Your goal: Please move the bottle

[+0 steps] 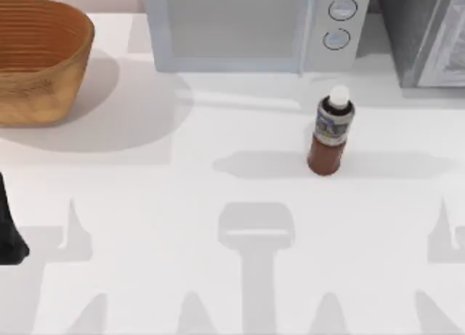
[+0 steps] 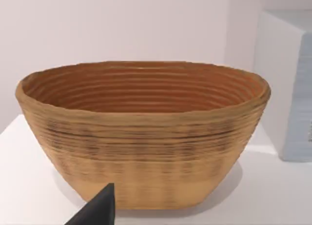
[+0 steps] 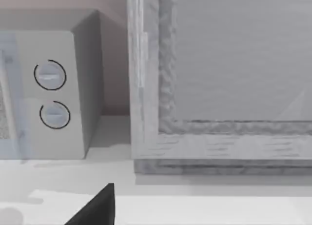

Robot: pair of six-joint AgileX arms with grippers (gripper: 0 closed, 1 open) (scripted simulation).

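Note:
The bottle (image 1: pixel 330 135) stands upright on the white table, right of centre and just in front of the microwave. It is small and reddish-brown, with a white cap and a grey-blue label band. My left gripper (image 1: pixel 9 229) sits at the table's left edge, far from the bottle; a dark part of it (image 2: pixel 97 211) shows in the left wrist view, facing the basket. A dark part of my right gripper (image 3: pixel 97 206) shows in the right wrist view, low over the table and facing the microwave and the grey cabinet. Neither gripper touches the bottle.
A large woven basket (image 1: pixel 43 59) (image 2: pixel 141 137) stands at the back left. A pale microwave (image 1: pixel 247 26) (image 3: pixel 53 93) fills the back middle. A grey cabinet (image 1: pixel 429 33) (image 3: pixel 219 88) stands at the back right. Bare table (image 1: pixel 167 226) lies in front.

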